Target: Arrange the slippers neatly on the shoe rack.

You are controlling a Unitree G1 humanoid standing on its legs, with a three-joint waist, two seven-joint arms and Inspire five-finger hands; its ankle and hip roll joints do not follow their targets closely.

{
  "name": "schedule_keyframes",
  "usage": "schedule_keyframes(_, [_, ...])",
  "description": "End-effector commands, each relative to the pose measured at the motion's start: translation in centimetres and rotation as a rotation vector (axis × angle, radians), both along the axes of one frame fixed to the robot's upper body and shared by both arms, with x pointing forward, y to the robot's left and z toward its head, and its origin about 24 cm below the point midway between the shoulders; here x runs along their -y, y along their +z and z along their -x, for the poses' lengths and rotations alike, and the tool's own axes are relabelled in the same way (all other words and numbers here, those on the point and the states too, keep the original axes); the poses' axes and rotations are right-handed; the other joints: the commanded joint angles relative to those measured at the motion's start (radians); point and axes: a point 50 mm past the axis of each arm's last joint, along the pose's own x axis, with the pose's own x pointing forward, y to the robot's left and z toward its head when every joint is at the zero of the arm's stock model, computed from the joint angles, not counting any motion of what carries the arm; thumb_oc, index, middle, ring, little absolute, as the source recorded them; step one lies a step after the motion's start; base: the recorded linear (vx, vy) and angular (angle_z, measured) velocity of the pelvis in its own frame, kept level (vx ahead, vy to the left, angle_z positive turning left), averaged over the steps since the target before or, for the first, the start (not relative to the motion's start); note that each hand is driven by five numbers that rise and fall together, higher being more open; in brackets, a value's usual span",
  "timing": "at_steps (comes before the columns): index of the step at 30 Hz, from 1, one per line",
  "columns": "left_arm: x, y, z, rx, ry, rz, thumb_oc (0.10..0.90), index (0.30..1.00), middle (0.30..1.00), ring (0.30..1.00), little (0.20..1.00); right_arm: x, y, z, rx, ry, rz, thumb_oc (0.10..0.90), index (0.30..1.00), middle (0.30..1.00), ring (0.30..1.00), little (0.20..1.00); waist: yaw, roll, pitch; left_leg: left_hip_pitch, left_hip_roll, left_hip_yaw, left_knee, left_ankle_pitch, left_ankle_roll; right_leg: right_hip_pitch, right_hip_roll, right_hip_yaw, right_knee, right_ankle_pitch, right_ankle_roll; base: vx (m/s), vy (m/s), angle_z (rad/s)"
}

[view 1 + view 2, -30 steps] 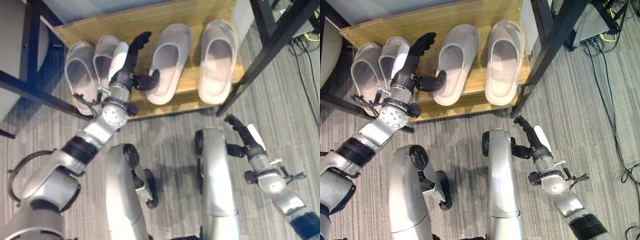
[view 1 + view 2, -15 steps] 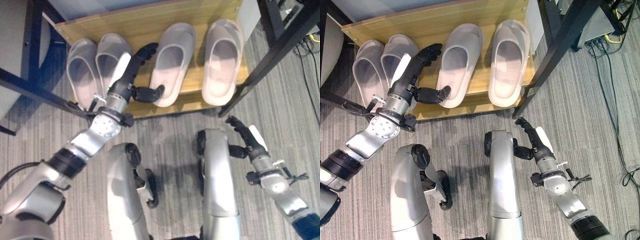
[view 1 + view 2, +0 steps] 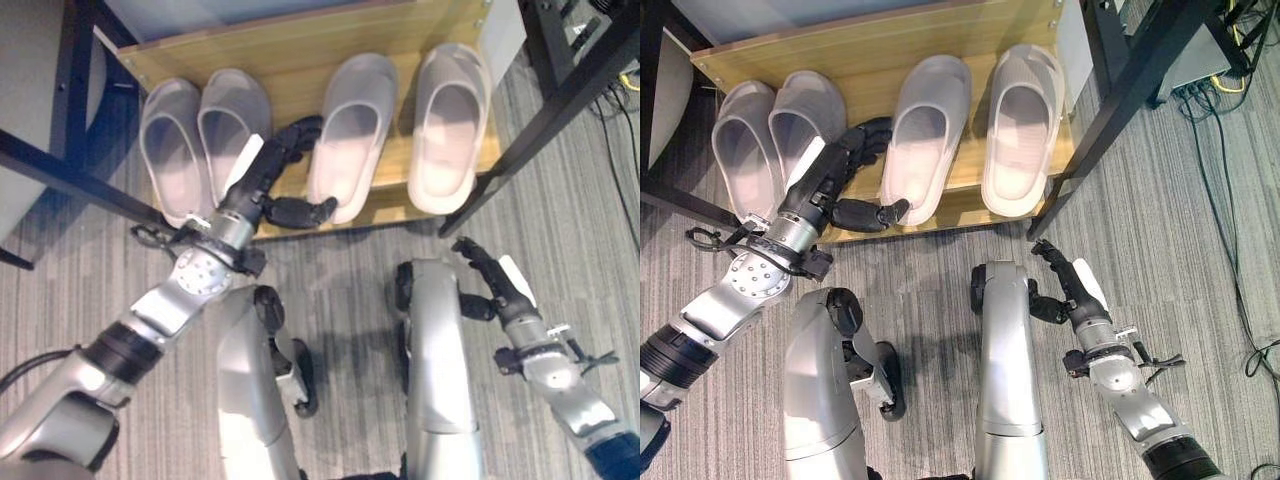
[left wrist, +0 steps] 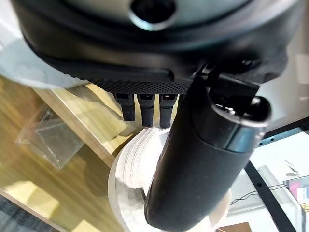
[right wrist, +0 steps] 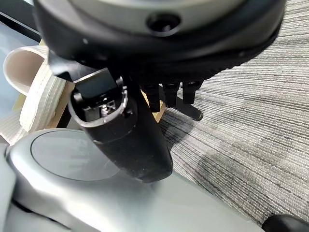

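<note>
1. Carpet [image 3: 1200, 250], grey and ribbed, covers the floor nearest the robot, and the right hand [image 3: 492, 282] hangs low over it with its fingers loosely extended and nothing in them.
2. Beyond that, the left hand [image 3: 830, 190] reaches to the front edge of the shoe rack [image 3: 870, 50], a wooden shelf standing on the carpet.
3. Its fingers [image 3: 862, 140] are stretched out over the wood in the gap between the two pairs of slippers, spread and gripping nothing.
4. Its thumb [image 3: 868, 213] points sideways and its tip touches the heel end of the third slipper [image 3: 925, 125]; the left wrist view shows the thumb lying across that pale ribbed heel.
5. The third slipper sits tilted, with its heel swung toward the left hand and reaching the shelf's front edge.
6. The fourth slipper [image 3: 1023, 115] lies just beside it on the right, set straighter, toe toward the back.
7. On the left end of the shelf, the first slipper [image 3: 740, 150] and the second slipper [image 3: 805, 115] lie side by side, touching.
8. A black frame post [image 3: 1120, 90] crosses the rack's right end.
</note>
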Motion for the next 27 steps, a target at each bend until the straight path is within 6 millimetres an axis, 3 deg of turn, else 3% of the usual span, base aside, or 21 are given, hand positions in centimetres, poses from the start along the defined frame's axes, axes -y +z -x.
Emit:
schedule_keyframes(1, [3.6,6.1,1.1,0.234,-0.177,0.13,0.8,0.9,0.9,0.9,0.9,-3.4,5.1,-0.9,0.226,0.188,-0.039,0.8,0.9,0.9,0.9,0.9,0.023,0.001,-0.031,-0.051,-0.028,-0.038,-0.058,-0.019,0.001,0.043,-0.057,0.087,-0.017,-0.029,-0.027,0.0,0.0,0.0])
schedule_keyframes(9, [6.2,6.0,0.5,0.223,-0.224,0.18,0.8,0.9,0.9,0.9,0.9,-3.9,4.8,-1.2,0.219,0.198,-0.022,0.8,0.9,0.9,0.9,0.9,0.014,-0.001,-0.031,-0.051,-0.027,-0.037,-0.049,-0.014,0.0,0.043,-0.056,0.089,-0.01,-0.021,-0.027,0.0,0.0,0.0])
schedule_keyframes(14, [7.5,7.1,-0.5,0.256,-0.204,0.187,0.8,0.9,0.9,0.9,0.9,-4.4,4.7,-1.6,0.215,0.208,-0.024,0.8,0.9,0.9,0.9,0.9,0.006,-0.004,-0.031,-0.051,-0.029,-0.036,-0.048,-0.007,-0.004,0.043,-0.054,0.089,-0.005,-0.022,-0.027,0.0,0.0,0.0])
schedule_keyframes(18, [6.8,7.9,-0.7,0.288,-0.17,0.182,0.8,0.9,0.9,0.9,0.9,-4.4,4.6,-1.4,0.216,0.209,-0.025,0.8,0.9,0.9,0.9,0.9,0.005,-0.004,-0.031,-0.051,-0.028,-0.037,-0.046,-0.009,-0.008,0.043,-0.051,0.087,-0.004,-0.023,-0.028,0.0,-0.003,-0.01])
schedule_keyframes(21, [5.1,9.2,-0.7,0.35,-0.118,0.175,0.8,0.9,0.9,0.9,0.9,-4.2,4.4,-0.9,0.218,0.209,-0.018,0.8,0.9,0.9,0.9,0.9,0.006,-0.005,-0.031,-0.051,-0.029,-0.039,-0.047,-0.008,-0.011,0.043,-0.051,0.086,-0.001,-0.023,-0.029,0.0,-0.005,-0.01])
schedule_keyframes(25, [5.1,9.2,-0.7,0.35,-0.118,0.174,0.8,0.9,0.9,0.9,0.9,-4.2,4.4,-0.9,0.218,0.209,-0.018,0.8,0.9,0.9,0.9,0.9,0.006,-0.006,-0.031,-0.051,-0.03,-0.039,-0.047,-0.008,-0.012,0.043,-0.051,0.086,-0.001,-0.023,-0.029,0.0,0.0,0.0])
schedule_keyframes(26, [3.5,10.4,0.2,0.418,-0.093,0.18,0.8,0.9,0.9,0.9,0.9,-3.8,4.5,-0.6,0.229,0.202,-0.007,0.8,0.9,0.9,0.9,0.9,0.015,-0.002,-0.031,-0.051,-0.035,-0.041,-0.059,-0.013,-0.014,0.043,-0.053,0.087,-0.009,-0.03,-0.028,0.0,-0.039,0.0])
schedule_keyframes(27, [2.6,10.4,0.7,0.433,-0.08,0.179,0.8,0.9,0.9,0.9,0.9,-3.7,4.2,-0.3,0.216,0.197,-0.002,0.8,0.9,0.9,0.9,0.9,0.021,-0.001,-0.031,-0.051,-0.031,-0.045,-0.057,-0.007,-0.016,0.043,-0.055,0.081,-0.003,-0.024,-0.032,0.0,-0.039,0.0])
